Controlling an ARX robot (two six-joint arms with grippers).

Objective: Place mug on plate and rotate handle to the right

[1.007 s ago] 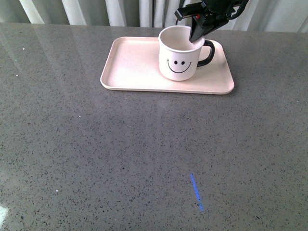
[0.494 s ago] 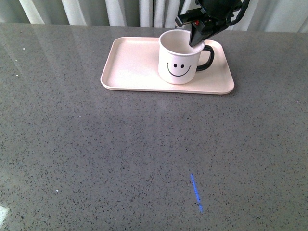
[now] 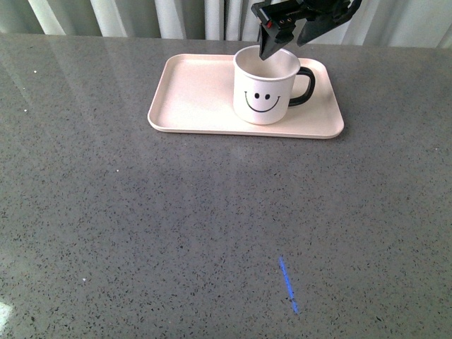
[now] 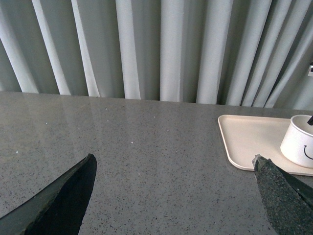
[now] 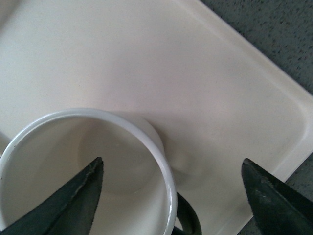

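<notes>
The left end effector (image 4: 171, 196) shows only in the left wrist view. Its two dark fingers (image 4: 58, 200) are wide apart over the gray desk (image 3: 212, 226) and hold nothing. It is well to the left of the plate.

The plate (image 3: 198, 99) is pale pink and lies on the far part of the desk, a bit right of the middle. Gray curtains (image 3: 141, 18) hang behind the desk.

The mug (image 3: 263, 88) stands upright on the right half of the plate. It is white. A black smiley face (image 3: 262, 99) is printed on its near side. There are no words on it that can be read. The handle (image 3: 304, 86) is black and sticks out to the right.

The right end effector (image 3: 281, 39) hangs just above the mug's far rim. Its fingers (image 5: 73, 200) are spread apart and grip nothing. In the right wrist view one finger is over the mug's open top and the other is out over the bare plate.

A short blue line (image 3: 287, 284) is on the near desk, a bit right of the middle.
</notes>
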